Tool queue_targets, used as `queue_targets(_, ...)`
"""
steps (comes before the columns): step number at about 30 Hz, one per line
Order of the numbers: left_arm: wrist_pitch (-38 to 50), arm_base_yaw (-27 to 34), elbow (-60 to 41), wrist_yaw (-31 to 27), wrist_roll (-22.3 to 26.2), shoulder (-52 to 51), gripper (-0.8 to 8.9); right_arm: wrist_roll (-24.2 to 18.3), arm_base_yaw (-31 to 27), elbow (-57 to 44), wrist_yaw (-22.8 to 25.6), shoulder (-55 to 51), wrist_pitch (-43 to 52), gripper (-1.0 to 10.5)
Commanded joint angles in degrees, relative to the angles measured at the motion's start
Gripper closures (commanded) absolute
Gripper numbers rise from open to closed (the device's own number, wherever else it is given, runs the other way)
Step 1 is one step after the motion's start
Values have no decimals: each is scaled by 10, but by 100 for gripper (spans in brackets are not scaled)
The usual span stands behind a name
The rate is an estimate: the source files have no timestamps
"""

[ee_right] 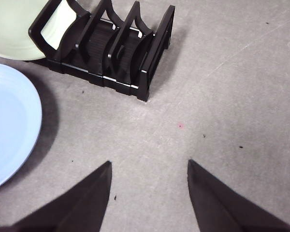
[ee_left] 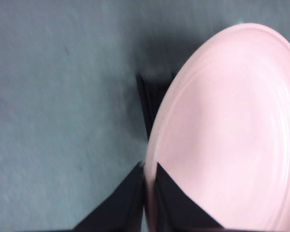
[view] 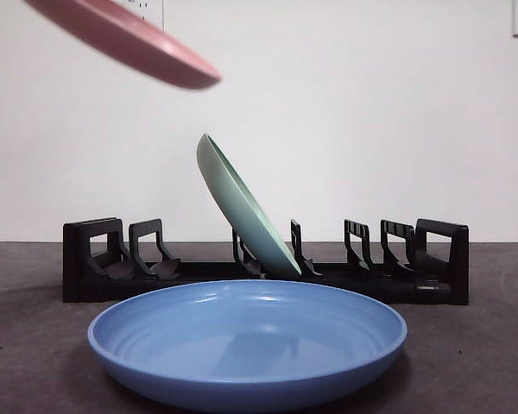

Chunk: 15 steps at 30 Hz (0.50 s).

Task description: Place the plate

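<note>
A pink plate (view: 129, 39) hangs tilted high at the upper left of the front view, above the left end of the black dish rack (view: 95, 259). My left gripper (ee_left: 149, 176) is shut on the pink plate (ee_left: 227, 135) at its rim, and a bit of the rack (ee_left: 147, 104) shows below it. A pale green plate (view: 242, 207) leans in the rack's middle slots. A blue plate (view: 246, 341) lies flat on the table in front of the rack. My right gripper (ee_right: 150, 166) stands open over bare table, beside the rack's right end (ee_right: 116, 48).
The rack (ee_right: 116, 48) has free slots at both ends. The blue plate (ee_right: 9, 125) and the green plate (ee_right: 12, 29) lie near the right gripper. A white wall stands behind the grey table (view: 483, 362).
</note>
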Motion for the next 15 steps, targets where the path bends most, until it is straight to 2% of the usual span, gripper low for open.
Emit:
queue_targets(1,-10,-15,-75,1,-17,-40,798,0,2,8,2,2,8,699)
queue_targets(6,78,-49,-241,4,-53,-137,798,1,2,8,1,2,10,699)
queue_targets(15,172,-92,-451,83,-146,-259,798,2,2,8,-1,2,10,699)
